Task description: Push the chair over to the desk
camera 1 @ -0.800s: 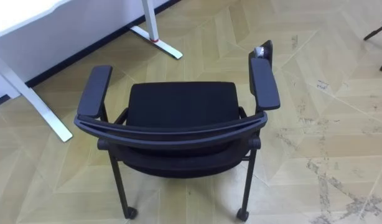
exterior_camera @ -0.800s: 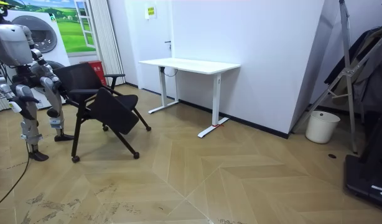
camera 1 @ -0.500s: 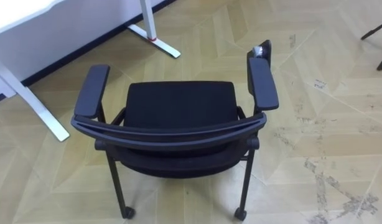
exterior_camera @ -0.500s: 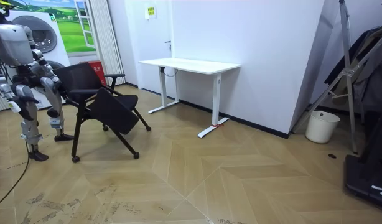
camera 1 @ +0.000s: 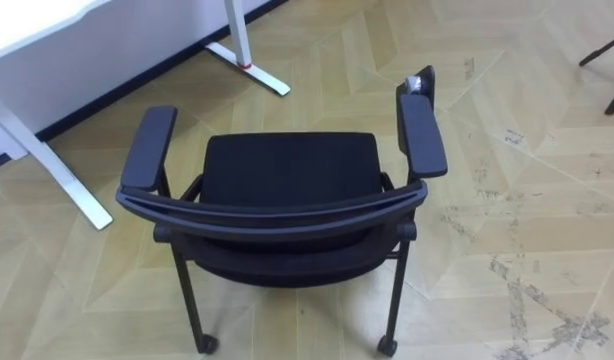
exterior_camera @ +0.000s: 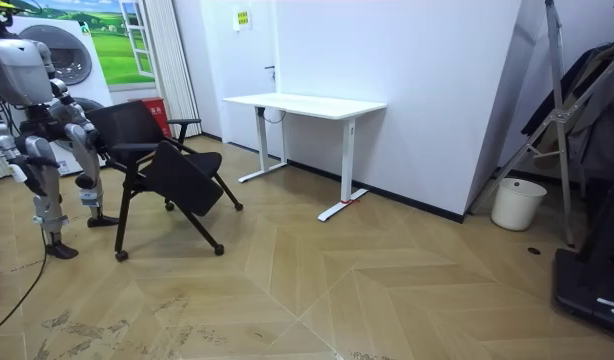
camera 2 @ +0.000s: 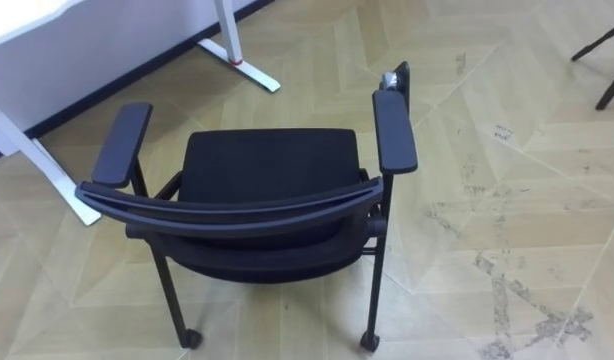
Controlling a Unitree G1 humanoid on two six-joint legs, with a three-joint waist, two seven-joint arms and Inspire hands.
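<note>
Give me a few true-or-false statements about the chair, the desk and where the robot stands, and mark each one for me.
1. The chair is black and has two armrests. True.
2. The chair is tucked under the white desk. False: it stands on the open wooden floor, apart from the desk.
3. The robot stands behind the chair's backrest. True: the eye views look down over it, and the room view shows the robot there.
4. A box lies on the chair. False: nothing lies on it.
5. A white bucket stands near the wall at the room view's right. True.
</note>
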